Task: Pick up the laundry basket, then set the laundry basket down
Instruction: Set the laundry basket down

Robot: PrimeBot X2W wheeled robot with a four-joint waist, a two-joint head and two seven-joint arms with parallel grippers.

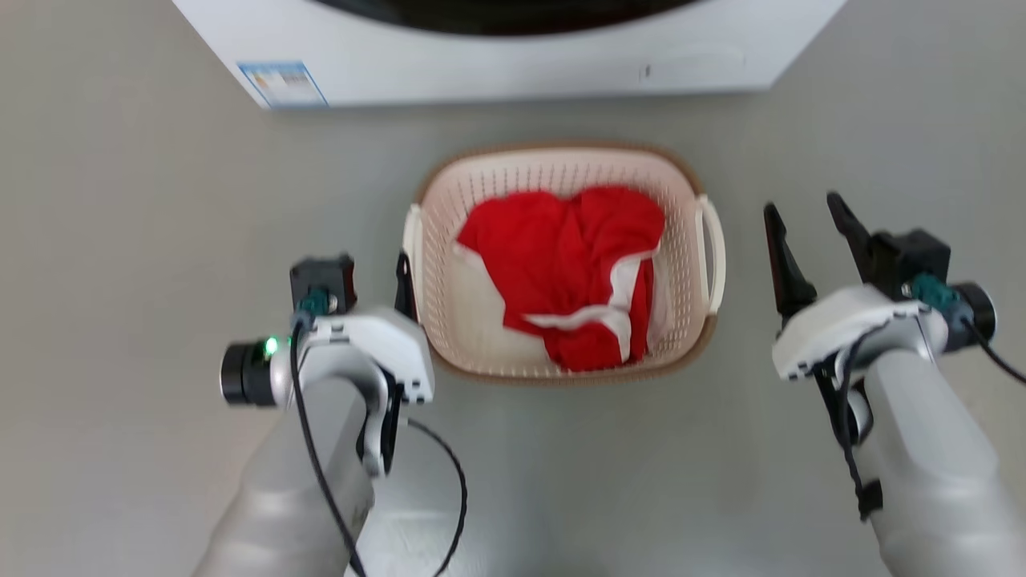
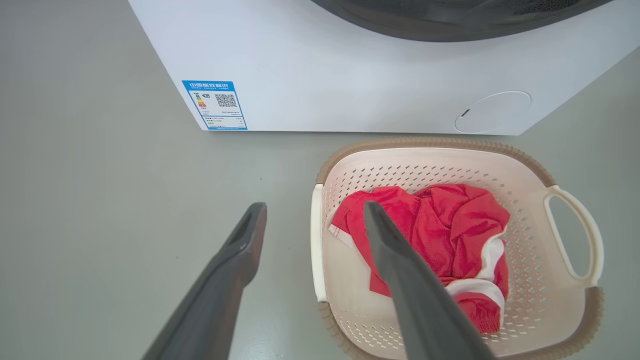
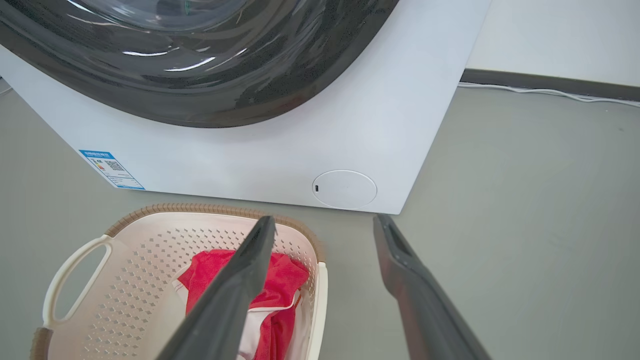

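The laundry basket (image 1: 481,180) stands on the grey floor in front of the washing machine, cream and perforated with a brown rim, holding a red cloth (image 1: 569,264) with white trim. My left gripper (image 1: 365,272) is open at the basket's left handle (image 2: 316,240), one finger close against it. In the left wrist view the left gripper (image 2: 315,206) has that handle between its fingers; whether they touch it I cannot tell. My right gripper (image 1: 801,207) is open, a small gap to the right of the right handle (image 1: 712,248). The right wrist view shows the basket (image 3: 150,280) below the right gripper (image 3: 325,219).
A white washing machine (image 1: 513,56) with a dark door stands just behind the basket. A white cable (image 3: 550,92) runs along the wall base at the far right. Bare grey floor (image 1: 120,240) spreads on both sides of the basket and in front of it.
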